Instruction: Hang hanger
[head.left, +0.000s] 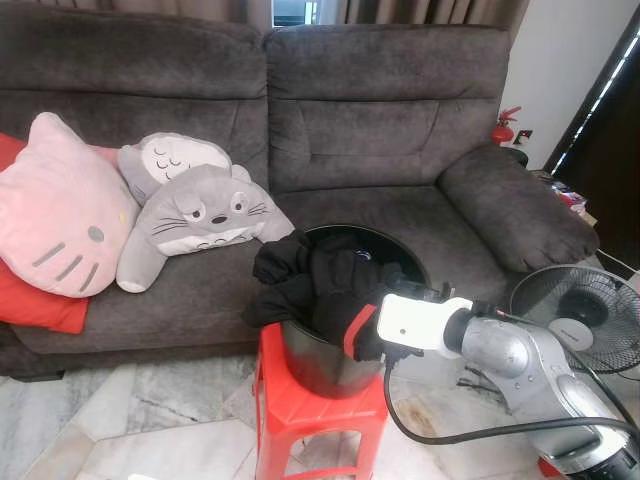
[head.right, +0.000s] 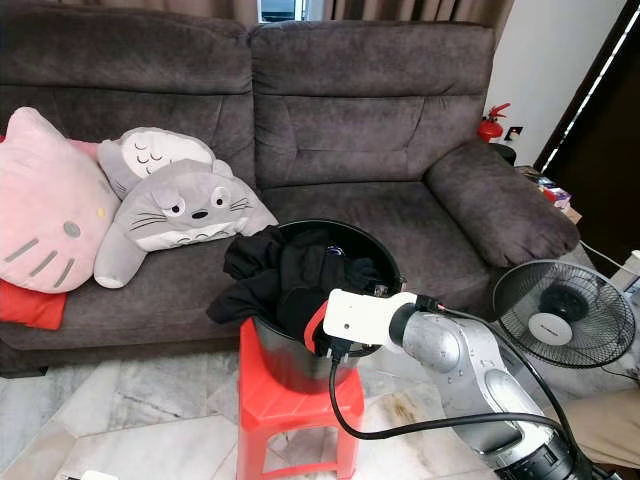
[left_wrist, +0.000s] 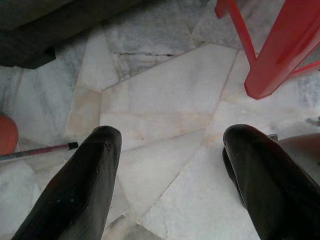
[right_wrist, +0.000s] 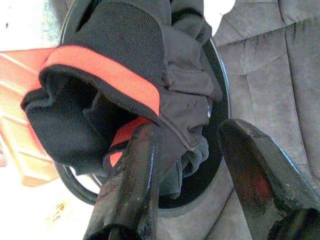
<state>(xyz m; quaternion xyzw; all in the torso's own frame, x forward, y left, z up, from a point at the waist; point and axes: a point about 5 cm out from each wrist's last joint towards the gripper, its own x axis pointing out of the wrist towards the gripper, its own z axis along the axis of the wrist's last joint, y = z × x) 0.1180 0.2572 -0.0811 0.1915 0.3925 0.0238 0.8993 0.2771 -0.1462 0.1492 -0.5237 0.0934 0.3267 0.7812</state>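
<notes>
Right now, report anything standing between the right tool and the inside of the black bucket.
Black clothes are heaped over the bucket, spilling past its rim. The right tool is open, with one finger against their red-banded fabric.

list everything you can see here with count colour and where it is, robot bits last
sofa: 1, dark grey, behind
cushion: 1, pink cat face, sofa's left end
plush toys: 2, grey, beside cushion
bucket: 1, black, on stool
clothes: black pile with red trim, spilling from bucket
stool: 1, red, before sofa
fan: 1, black, floor on right
fire extinguisher: 1, red, behind the sofa arm
left gripper: open, over marble floor
right gripper: open, at clothes
</notes>
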